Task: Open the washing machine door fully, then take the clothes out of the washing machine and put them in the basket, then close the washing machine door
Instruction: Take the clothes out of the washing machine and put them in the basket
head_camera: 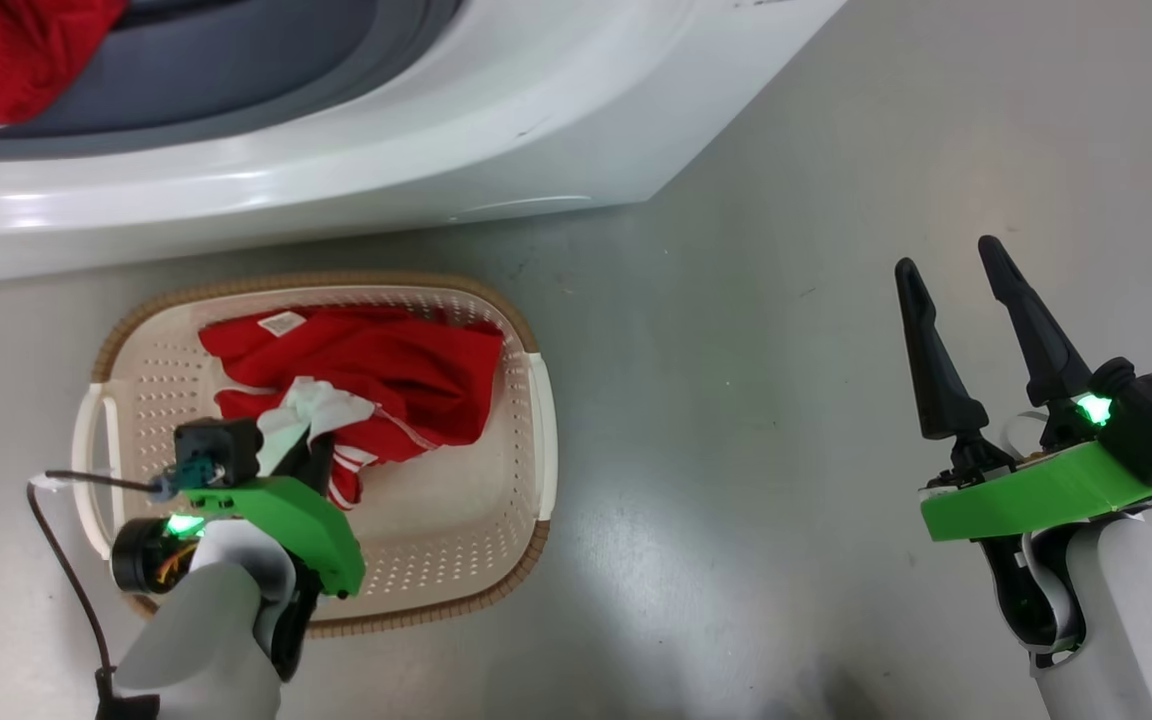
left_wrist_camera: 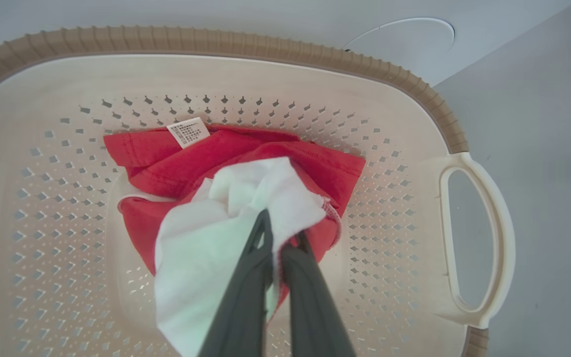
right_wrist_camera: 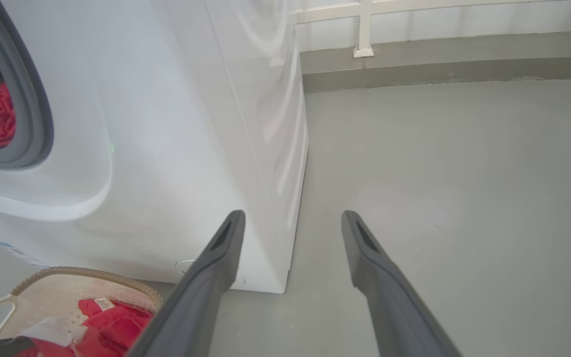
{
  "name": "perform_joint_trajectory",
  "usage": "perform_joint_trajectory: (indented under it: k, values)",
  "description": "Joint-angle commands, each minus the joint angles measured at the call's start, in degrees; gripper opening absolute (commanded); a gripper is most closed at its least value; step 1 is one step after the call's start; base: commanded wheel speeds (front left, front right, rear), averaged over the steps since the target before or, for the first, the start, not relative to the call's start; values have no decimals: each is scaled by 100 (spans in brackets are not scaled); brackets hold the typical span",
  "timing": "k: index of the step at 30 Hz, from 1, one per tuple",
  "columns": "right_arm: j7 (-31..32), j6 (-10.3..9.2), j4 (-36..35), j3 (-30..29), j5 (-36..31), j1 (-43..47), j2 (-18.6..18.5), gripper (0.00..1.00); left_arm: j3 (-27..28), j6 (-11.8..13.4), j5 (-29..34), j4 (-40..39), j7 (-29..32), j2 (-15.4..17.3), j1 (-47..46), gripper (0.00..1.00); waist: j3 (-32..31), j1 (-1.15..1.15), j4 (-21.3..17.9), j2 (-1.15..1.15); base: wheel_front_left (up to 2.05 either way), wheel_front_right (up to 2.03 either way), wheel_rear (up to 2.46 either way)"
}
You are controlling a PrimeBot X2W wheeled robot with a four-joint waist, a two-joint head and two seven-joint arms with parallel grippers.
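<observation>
Head view looking steeply down at a grey floor (head_camera: 736,350), with the white washing machine (head_camera: 386,170) across the top and the basket (head_camera: 436,530) on the floor just in front of it. Inside the basket, the clothes (head_camera: 406,375): a crumpled red jersey with a white panel and a small white label. Left gripper (left_wrist_camera: 283,225) lowered into the basket, fingers pressed nearly together and pinching the white fabric between them. Right gripper (head_camera: 948,254) well off to the right above bare floor, fingers spread wide apart, holding nothing. At the top left, a red garment (head_camera: 6,50) lying in the machine's opening against the grey seal (head_camera: 266,75).
</observation>
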Motion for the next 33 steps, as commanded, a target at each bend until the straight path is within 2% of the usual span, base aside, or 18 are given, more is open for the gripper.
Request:
perform_joint_trajectory:
  k: [1, 15, 26, 33]
  values:
    - [-37, 36, -154, 81, -36, 9, -6, 100, 79, -32, -51, 6, -29, 192, 32, 100, 65, 0, -33, 0, 0, 0, 0]
    - [-37, 36, -24, 91, -46, 44, -16, 100, 198, -32, -247, -282, -29, 207, 185, 100, -303, 0, 136, 0, 0, 0, 0]
    - [-37, 36, 110, 121, -2, 259, -52, 100, 847, -32, 61, -1225, -29, 243, 769, 100, -960, 0, 244, 0, 0, 0, 0]
    - [-37, 36, 158, 146, 19, 380, -94, 100, 1296, -32, 479, -2057, -29, 180, 1160, 100, -1353, 0, 306, 0, 0, 0, 0]
